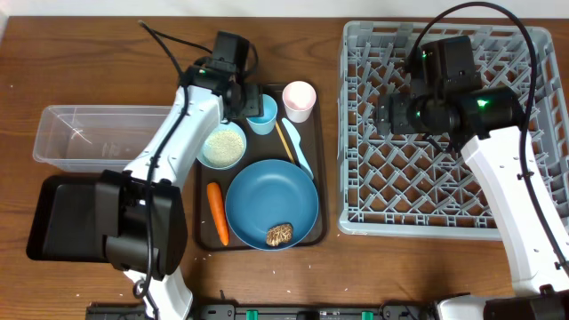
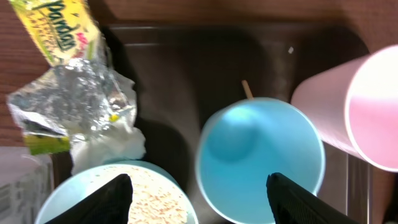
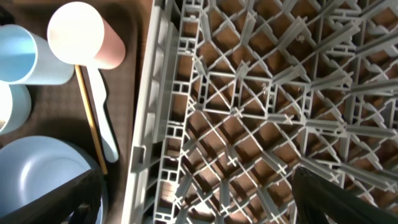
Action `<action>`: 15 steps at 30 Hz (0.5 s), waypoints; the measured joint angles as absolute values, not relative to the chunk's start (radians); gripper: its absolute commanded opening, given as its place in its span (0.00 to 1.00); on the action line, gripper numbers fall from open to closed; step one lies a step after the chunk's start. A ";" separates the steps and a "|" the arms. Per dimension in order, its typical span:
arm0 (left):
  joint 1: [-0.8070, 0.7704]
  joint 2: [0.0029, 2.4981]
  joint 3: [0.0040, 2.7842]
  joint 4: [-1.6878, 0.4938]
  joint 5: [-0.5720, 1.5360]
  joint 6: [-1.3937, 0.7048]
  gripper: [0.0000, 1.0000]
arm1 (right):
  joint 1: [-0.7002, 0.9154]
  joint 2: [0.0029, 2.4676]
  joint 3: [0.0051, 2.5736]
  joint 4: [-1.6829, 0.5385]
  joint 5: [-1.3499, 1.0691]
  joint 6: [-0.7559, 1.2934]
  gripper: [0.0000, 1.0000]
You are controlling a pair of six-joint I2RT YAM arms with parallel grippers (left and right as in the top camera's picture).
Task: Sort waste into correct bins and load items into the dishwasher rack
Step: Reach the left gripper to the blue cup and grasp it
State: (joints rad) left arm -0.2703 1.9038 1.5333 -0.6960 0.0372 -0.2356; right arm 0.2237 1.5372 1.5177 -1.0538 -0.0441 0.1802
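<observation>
Left claw (image 2: pixel 199 190): fingers apart and clamped on nothing, hanging low over the far end of the brown tray (image 2: pixel 168 56).
Light-blue cup (image 2: pixel 261 155): upright, mouth up, between the two fingers and nearer the right one. Whether that finger touches it I cannot tell.
Handling: it looks like thin, smooth plastic, so probably light, stiff and apt to slip or tip. A grip across the wall just under the rim seems safest, squeezed gently.
Neighbours: the pink cup (image 2: pixel 367 112) stands just right of it. The light-blue bowl (image 2: pixel 143 196) of rice lies under the left finger, so a careless close could nudge it and spill grains. The crumpled wrapper (image 2: pixel 74 93) lies further left.
Right claw (image 3: pixel 199 199): fingers wide apart, holding nothing, over the left part of the dishwasher rack (image 3: pixel 267 93).
Rack: on the worktop (image 1: pixel 178 284), right of the tray.
</observation>
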 measured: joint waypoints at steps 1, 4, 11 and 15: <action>-0.276 1.904 1.533 -0.699 0.037 -0.236 0.70 | 0.224 1.537 1.518 -1.058 -0.044 0.180 0.95; -0.286 1.904 1.533 -0.705 0.037 -0.236 0.70 | 0.224 1.537 1.518 -1.068 -0.044 0.179 0.96; -0.287 1.904 1.533 -0.715 0.020 -0.229 0.70 | 0.224 1.537 1.518 -1.089 -0.044 0.179 0.97; -0.287 1.904 1.533 -0.692 -0.004 -0.226 0.60 | 0.224 1.537 1.518 -1.088 -0.044 0.179 0.97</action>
State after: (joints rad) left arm -0.2871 1.9041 1.5326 -0.6918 -0.0044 -0.2264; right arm 0.2237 1.5372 1.5177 -1.0878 -0.0441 0.1791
